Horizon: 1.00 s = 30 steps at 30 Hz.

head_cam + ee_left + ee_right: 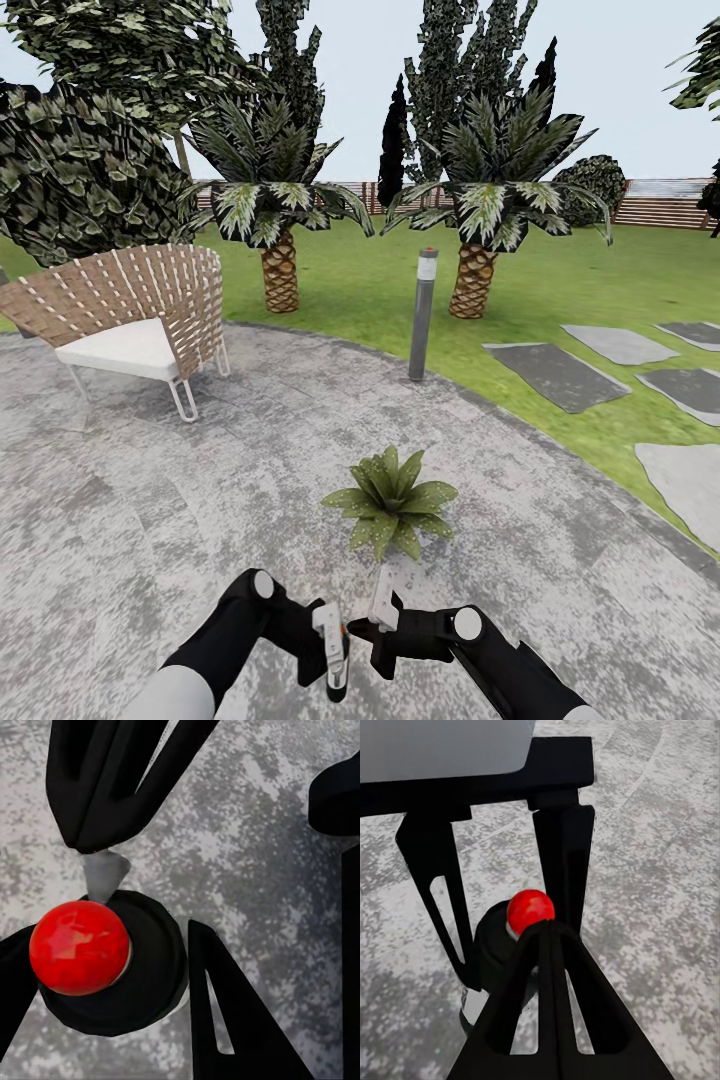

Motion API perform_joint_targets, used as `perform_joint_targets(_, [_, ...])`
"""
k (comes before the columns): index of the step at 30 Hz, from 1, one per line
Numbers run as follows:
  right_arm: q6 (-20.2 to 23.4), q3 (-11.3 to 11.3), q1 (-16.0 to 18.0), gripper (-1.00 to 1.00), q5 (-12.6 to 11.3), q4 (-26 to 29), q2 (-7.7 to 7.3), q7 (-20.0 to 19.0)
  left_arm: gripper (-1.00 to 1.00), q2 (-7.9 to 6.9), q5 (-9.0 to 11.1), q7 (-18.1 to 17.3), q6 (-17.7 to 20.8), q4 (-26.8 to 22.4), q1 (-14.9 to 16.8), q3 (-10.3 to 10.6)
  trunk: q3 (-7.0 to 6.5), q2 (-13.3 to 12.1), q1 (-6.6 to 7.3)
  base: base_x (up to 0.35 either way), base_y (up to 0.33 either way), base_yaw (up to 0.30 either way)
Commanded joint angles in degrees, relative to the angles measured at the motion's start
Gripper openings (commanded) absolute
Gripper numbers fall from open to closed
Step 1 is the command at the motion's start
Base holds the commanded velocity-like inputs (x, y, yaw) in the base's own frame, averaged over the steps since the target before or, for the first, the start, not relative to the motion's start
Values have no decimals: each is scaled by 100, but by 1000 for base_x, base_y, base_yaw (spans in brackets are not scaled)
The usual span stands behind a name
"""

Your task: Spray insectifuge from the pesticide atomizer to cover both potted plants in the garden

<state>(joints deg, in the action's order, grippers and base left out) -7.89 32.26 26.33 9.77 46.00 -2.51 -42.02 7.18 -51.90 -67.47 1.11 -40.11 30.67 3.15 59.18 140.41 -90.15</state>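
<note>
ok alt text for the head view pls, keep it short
A small potted plant sits on a grey stone patio just ahead of the robot's two black grippers, left and right, held close together. Behind are a woven chair, a bollard light, two palms and lawn up to a fence.

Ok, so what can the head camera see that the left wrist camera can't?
Only the head view: the potted plant, a woven chair, two palms, a grey post light and the lawn. Only the left wrist view: a shiny red ball on a round black cap, up close. Both: the mottled grey stone patio and the left tool.
</note>
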Motion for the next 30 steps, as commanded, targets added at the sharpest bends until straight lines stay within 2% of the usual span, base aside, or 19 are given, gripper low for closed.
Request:
perform_joint_targets(1, [-46,8,4,-100,60,5,-4,10,-100,-6,-24,-21,12,-4,1,-4,5,2,1,0,0,0])
perform_joint_targets(4, [-46,8,4,-100,60,1,-4,10,-100,-46,-42,-21,1,6,-11,-17,5,2,1,0,0,0])
perform_joint_targets(6, [-46,8,4,-100,60,-2,-4,7,-100,-126,-65,-21,-4,10,-46,-33,5,2,1,0,0,0])
perform_joint_targets(15, [-46,2,4,-100,68,-41,-22,7,-100,-1135,-24,-21,-14,81,-137,-65,5,2,1,0,0,0])
perform_joint_targets(19, [-54,0,4,-100,68,-58,-55,10,-100,-1531,-18,-21,-16,85,-280,-69,5,2,1,0,0,0])
perform_joint_targets(20, [-54,0,4,100,69,-63,-64,10,-100,-1625,-23,-21,-18,84,-362,-73,5,2,1,0,0,0])
perform_joint_targets(21, [-51,4,4,100,71,-111,-70,32,-100,-1729,-28,-13,-16,83,-433,-81,5,2,1,0,0,0])
perform_joint_targets(23, [-59,1,4,100,70,-374,-73,103,-100,-1816,-22,125,-15,88,-467,-232,5,2,1,0,0,0])
perform_joint_targets(24, [-62,1,4,100,68,-538,-73,186,-100,-1825,-19,246,-15,91,-473,-360,5,2,1,0,0,0])
perform_joint_targets(26, [-69,9,4,100,63,-990,-73,647,-100,-1796,-10,704,-7,162,-480,-754,5,2,1,0,0,0])
perform_joint_targets(27, [-73,15,4,100,62,-1195,-73,938,-100,-1781,-5,926,-3,239,-481,-904,5,2,1,0,0,0])
perform_joint_targets(28, [-90,20,2,100,56,-1566,-78,1452,-100,-1756,10,1269,0,402,-482,-1096,5,2,1,0,0,0])
perform_joint_targets(29, [-125,23,0,100,43,-2034,-71,2014,-100,-1697,141,1722,2,658,-483,-1297,5,2,1,0,0,0])
perform_joint_targets(30, [-186,24,-2,100,34,-2332,-61,2337,-100,-1649,300,2048,0,844,-483,-1435,5,2,1,0,0,0])
